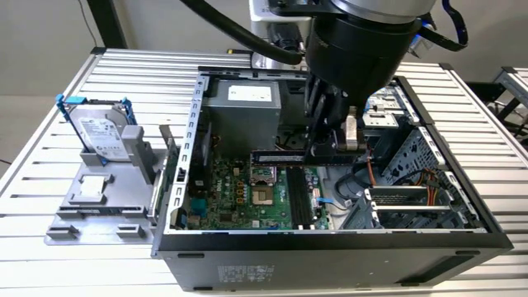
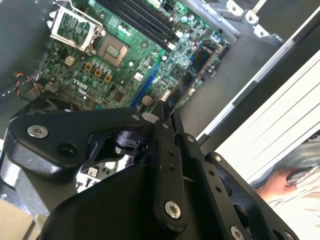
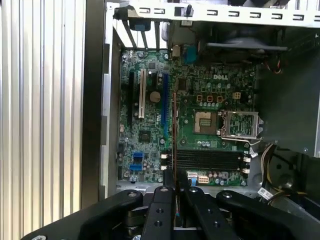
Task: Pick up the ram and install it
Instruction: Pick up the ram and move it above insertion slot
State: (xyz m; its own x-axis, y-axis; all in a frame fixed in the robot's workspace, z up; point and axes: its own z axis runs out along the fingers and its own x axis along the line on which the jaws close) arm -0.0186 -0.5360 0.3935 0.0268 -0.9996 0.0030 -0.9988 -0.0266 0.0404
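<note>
Ram (image 1: 276,158) hangs clamped in my gripper (image 1: 323,152) above the motherboard (image 1: 235,201), crosswise to the black slots (image 1: 298,198); mid-carry, I judge, and seating needs it turned into line.

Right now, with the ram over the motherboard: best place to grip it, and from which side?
The upper long edge, pinched across its two flat faces, from above. The ram is a thin board standing on edge over the motherboard; the first wrist view shows it edge-on, clamped in the gripper. That hold probably leaves its lower edge free for the black slots.
</note>
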